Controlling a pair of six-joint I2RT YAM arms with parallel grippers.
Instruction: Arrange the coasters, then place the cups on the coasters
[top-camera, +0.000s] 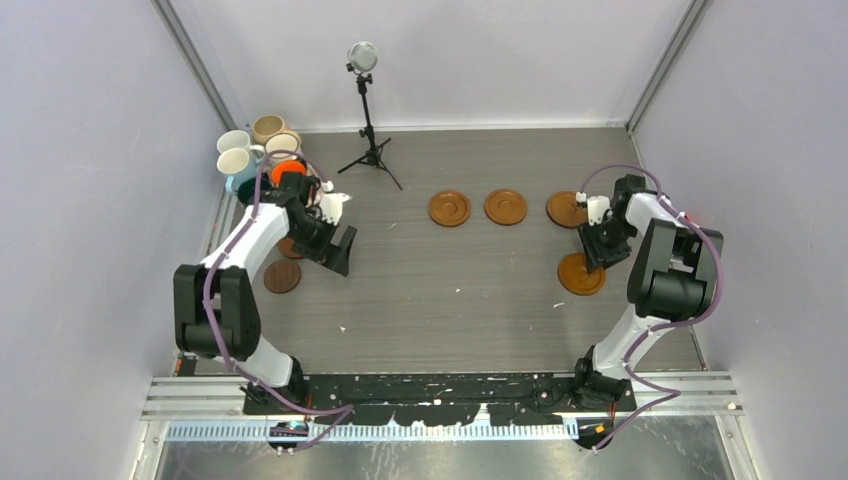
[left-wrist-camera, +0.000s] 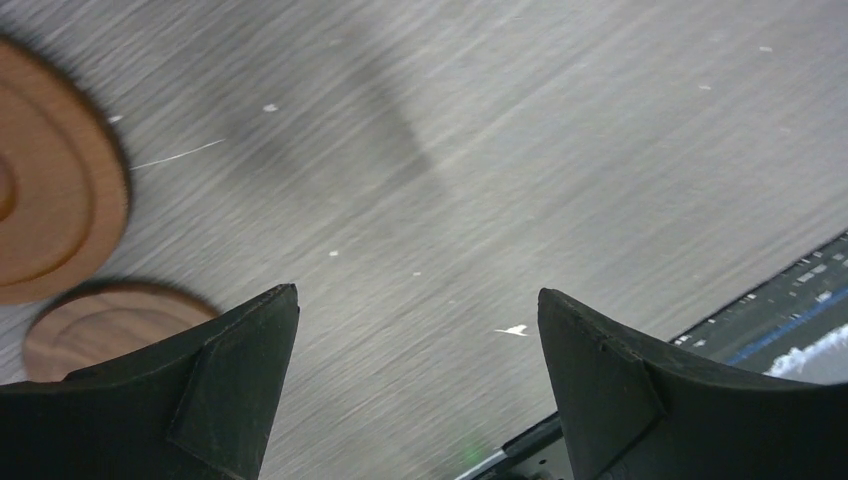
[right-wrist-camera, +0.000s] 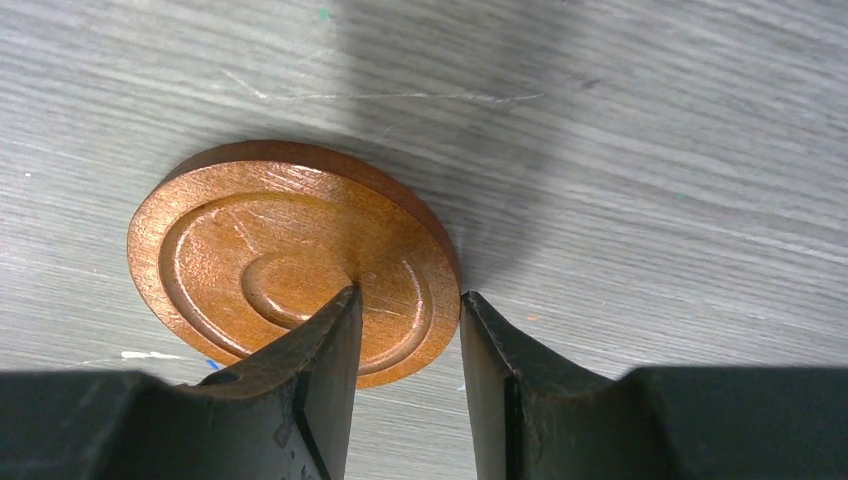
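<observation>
Being pinched at its rim by the right jaws, a fourth coaster is being added near a row of three; left jaws are being held spread, two coasters and cups waiting far-left.

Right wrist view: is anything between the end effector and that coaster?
Nothing visible. The right end effector straddles the coaster at its rim, one finger over the top face, the other just outside the edge.

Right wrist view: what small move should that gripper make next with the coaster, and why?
Probably open and let go of the rim. The right gripper straddles the edge of the coaster, one finger on top, one outside, and this coaster is already down in its place near the row of three.
</observation>
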